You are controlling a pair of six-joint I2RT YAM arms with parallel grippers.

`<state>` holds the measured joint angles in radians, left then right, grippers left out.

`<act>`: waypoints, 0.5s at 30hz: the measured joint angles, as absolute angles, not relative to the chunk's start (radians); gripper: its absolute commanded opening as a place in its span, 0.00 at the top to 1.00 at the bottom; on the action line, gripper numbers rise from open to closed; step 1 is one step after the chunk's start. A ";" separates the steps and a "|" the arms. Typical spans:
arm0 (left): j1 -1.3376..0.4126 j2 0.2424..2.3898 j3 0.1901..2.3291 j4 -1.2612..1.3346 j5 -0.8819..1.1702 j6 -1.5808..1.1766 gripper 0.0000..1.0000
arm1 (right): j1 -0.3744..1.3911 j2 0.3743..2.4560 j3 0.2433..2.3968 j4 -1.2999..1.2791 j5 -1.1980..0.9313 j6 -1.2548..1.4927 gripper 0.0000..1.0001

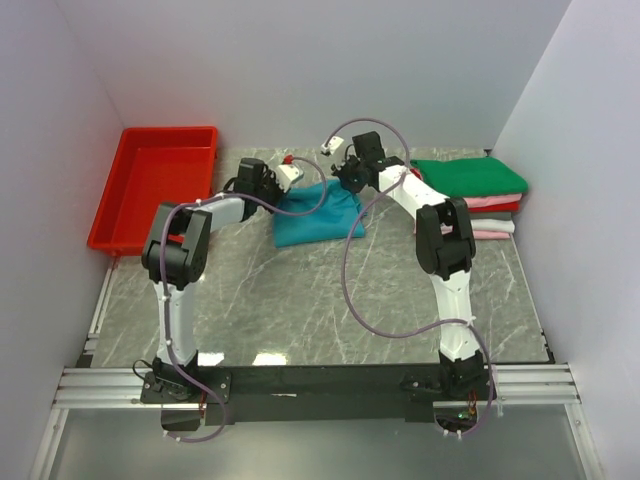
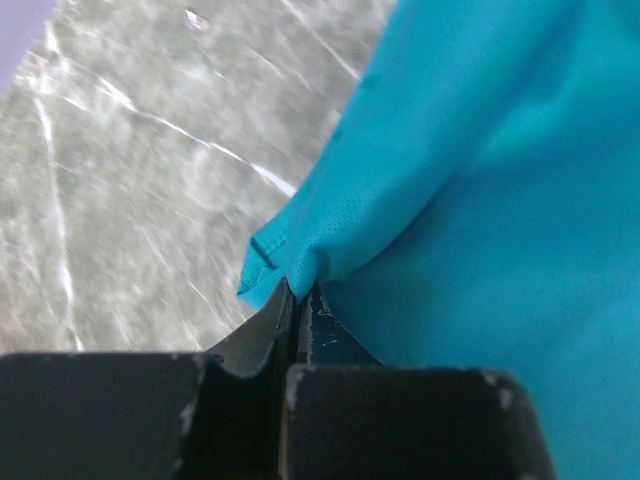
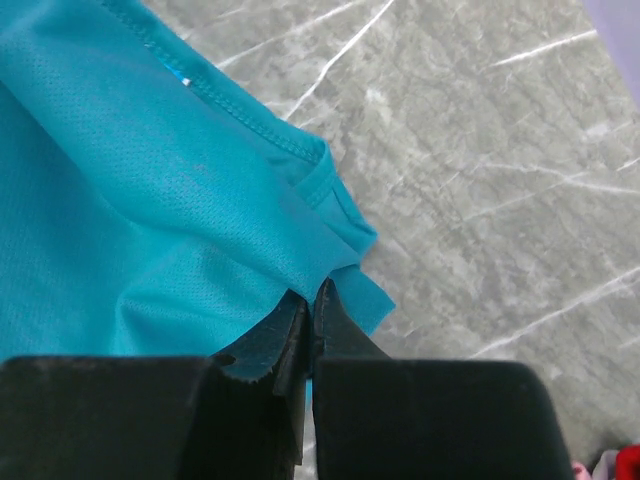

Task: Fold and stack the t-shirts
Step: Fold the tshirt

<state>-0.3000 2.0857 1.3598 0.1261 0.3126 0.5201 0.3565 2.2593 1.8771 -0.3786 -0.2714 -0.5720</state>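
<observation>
Teal t-shirt (image 1: 315, 215) bunched at the far middle of the grey marble table (image 1: 300, 300), pinched at two edges. Clamped tight on a hemmed fold: left gripper (image 2: 297, 292). Clamped tight on a stitched edge: right gripper (image 3: 312, 294). Well apart on the left, red tray (image 1: 155, 190); near the right arm, stack of folded t-shirts (image 1: 470, 185), green on top. Purple cables (image 1: 345, 270) looping across the teal cloth. Tray visible overhead only; pinching fingertips and stitching only from the wrists.
</observation>
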 measured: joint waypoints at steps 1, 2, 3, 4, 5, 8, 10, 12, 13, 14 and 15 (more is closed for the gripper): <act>-0.300 2.103 1.383 0.126 0.306 0.511 1.00 | 0.356 2.275 1.898 -0.385 -0.273 -0.570 1.00; -0.299 2.115 1.403 0.126 0.301 0.507 1.00 | 0.355 2.280 1.908 -0.387 -0.273 -0.570 1.00; -0.298 2.120 1.419 0.126 0.299 0.506 1.00 | 0.355 2.280 1.908 -0.389 -0.274 -0.574 1.00; -0.298 2.121 1.427 0.125 0.300 0.507 1.00 | 0.353 2.277 1.906 -0.392 -0.277 -0.578 1.00; -0.297 2.119 1.432 0.125 0.301 0.507 1.00 | 0.353 2.274 1.903 -0.393 -0.279 -0.582 1.00; -0.295 2.091 1.423 0.120 0.313 0.513 0.99 | 0.346 2.240 1.861 -0.405 -0.298 -0.605 1.00; -0.296 2.030 1.382 0.099 0.328 0.517 1.00 | 0.338 2.189 1.803 -0.418 -0.319 -0.621 1.00; -0.299 1.936 1.323 0.060 0.348 0.521 1.00 | 0.329 2.121 1.741 -0.444 -0.349 -0.639 1.00; -0.304 1.876 1.290 0.050 0.352 0.523 1.00 | 0.326 2.078 1.710 -0.469 -0.368 -0.651 1.00; -0.314 1.806 1.256 0.023 0.358 0.525 1.00 | 0.323 2.032 1.680 -0.489 -0.390 -0.668 1.00; -0.333 1.726 1.224 0.000 0.362 0.530 1.00 | 0.322 1.977 1.650 -0.506 -0.413 -0.684 1.00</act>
